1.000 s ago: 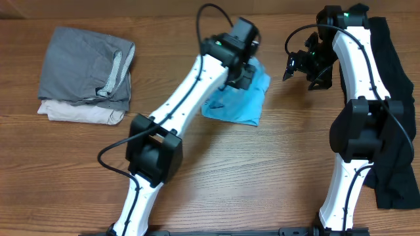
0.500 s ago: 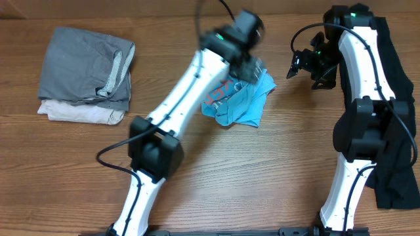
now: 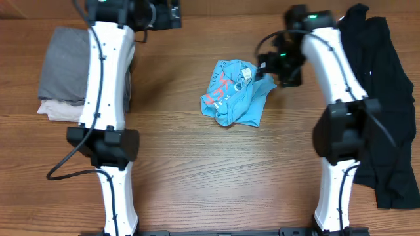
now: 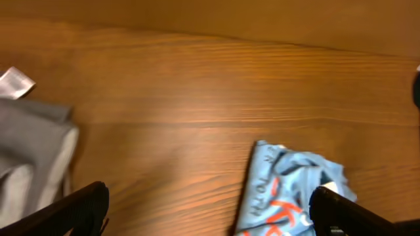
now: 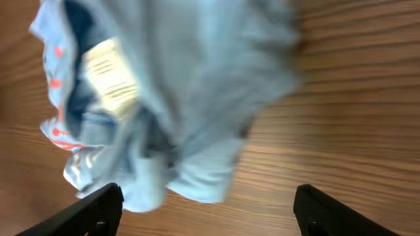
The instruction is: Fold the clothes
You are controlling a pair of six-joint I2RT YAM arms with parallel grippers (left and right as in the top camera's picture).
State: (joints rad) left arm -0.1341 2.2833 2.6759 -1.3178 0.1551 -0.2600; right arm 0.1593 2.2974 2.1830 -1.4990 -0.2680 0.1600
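the sky-blue t-shirt [image 3: 231, 98] lies crumpled mid-way across the counter [image 3: 197, 177]. the left gripper [image 4: 209, 196] is wide open and empty, near the grey folded stack [image 3: 62, 65]. the right gripper [image 5: 209, 193] hangs open over the shirt's right edge.

The light sky-blue T-shirt of soft fabric [image 3: 235, 98] lies loosely crumpled in a small uneven heap, not folded flat, near the middle of the brown wooden table [image 3: 197, 170]. Red and white lettering shows on its left part, bent over the creases. A white label [image 5: 111, 75] lies exposed near its upper right edge, with wrinkled plain blue cloth bunched below it.
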